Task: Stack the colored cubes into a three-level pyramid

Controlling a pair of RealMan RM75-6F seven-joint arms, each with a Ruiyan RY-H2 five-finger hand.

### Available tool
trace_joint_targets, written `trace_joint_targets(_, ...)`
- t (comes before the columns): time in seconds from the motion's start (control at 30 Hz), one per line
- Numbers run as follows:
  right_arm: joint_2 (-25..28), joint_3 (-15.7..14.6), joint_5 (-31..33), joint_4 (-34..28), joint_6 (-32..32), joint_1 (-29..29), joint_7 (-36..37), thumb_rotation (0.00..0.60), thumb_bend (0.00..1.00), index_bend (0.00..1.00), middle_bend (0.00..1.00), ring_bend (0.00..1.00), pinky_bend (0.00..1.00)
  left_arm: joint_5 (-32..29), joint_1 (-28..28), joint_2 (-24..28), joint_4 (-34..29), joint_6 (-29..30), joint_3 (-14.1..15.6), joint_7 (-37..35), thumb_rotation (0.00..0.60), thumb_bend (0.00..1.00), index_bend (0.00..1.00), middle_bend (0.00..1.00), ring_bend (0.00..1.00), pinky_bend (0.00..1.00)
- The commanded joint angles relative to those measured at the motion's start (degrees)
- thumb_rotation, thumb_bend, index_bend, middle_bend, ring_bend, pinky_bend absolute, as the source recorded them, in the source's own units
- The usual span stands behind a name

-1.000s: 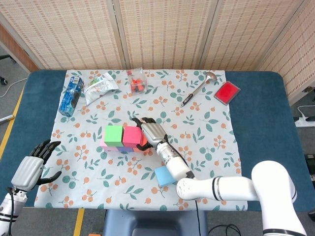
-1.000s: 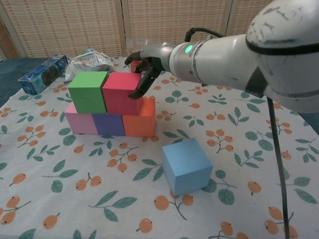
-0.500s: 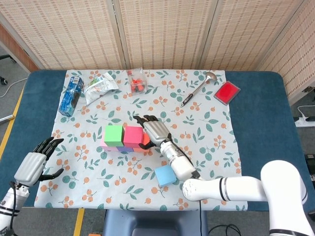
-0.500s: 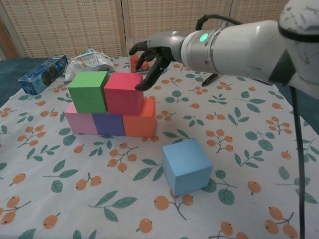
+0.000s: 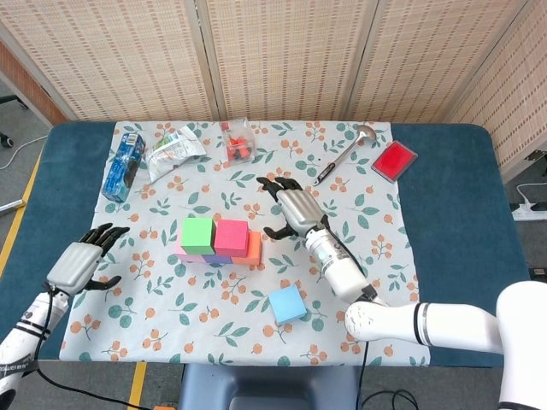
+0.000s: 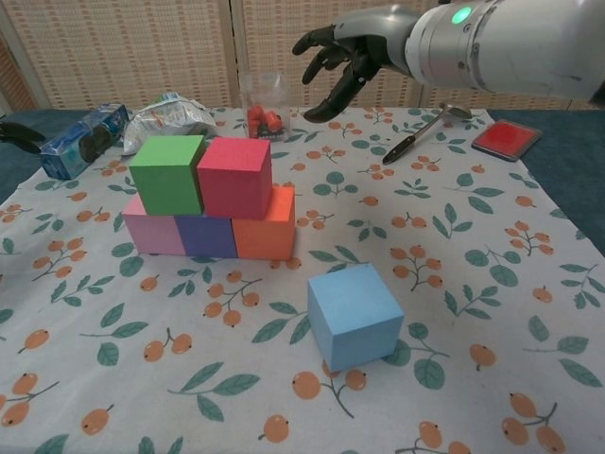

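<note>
A: Item one, the blue cube (image 6: 354, 315). Where do we log it?

B: Alone on the tablecloth (image 6: 473, 284), in front of the stack and a little to its right, well apart from it. It sits slightly turned against the row of blocks. Matte, foam-like faces, crisp edges, no long axis to speak of.

A: And which way from our hands?

B: Our right hand (image 6: 345, 52) hangs high above the back of the cloth with its fingers spread and nothing in them. The cube lies toward us and below it, on the near side of the stack. Our left hand (image 5: 85, 260) hovers at the cloth's left edge, fingers likewise apart and empty, well away. We judge the right hand nearer, so the pick should fall to it.

A: Item two, the stack.

B: Bottom row: pink cube (image 6: 149, 235), purple cube (image 6: 210, 237), orange cube (image 6: 267, 227), touching side by side. Second row: green cube (image 6: 167, 174) and magenta cube (image 6: 235, 177), also touching. The top level is not yet filled.

A: Surroundings?

B: Behind the stack we see a crinkled plastic packet (image 6: 168, 118), a blue box (image 6: 80, 140), a small clear container (image 6: 264, 106) of red pieces, a metal spoon (image 5: 344, 153) and a flat red case (image 6: 506, 139).
</note>
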Motion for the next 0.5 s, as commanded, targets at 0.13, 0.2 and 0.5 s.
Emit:
trace_joint_targets(0.13, -0.6, -0.4, 0.4, 2.1, -1.2, 0.3, 0.2, 0.6, 0.22, 0.0, 0.13, 0.0, 0.0, -0.1, -3.9, -1.8, 1.9, -3.8, -0.5, 1.3, 0.6, 0.25, 0.05, 0.05, 0.0, 0.11)
trace_joint_targets(0.2, -1.2, -0.2, 0.8, 3.0, -1.8, 0.8, 0.3, 0.6, 0.22, 0.0, 0.13, 0.0, 0.0, 0.3, -5.0, -2.5, 2.1, -4.3, -0.6, 2.5, 0.6, 0.25, 0.05, 0.03, 0.0, 0.1)
trace_joint_targets(0.5, -2.2, -0.4, 1.7, 4.9, -2.3, 1.5, 0.1, 0.6, 0.22, 0.0, 0.13, 0.0, 0.0, 1.0, -7.4, -4.1, 2.7, -6.1, -0.4, 3.7, 0.6, 0.25, 0.04, 0.03, 0.0, 0.09)
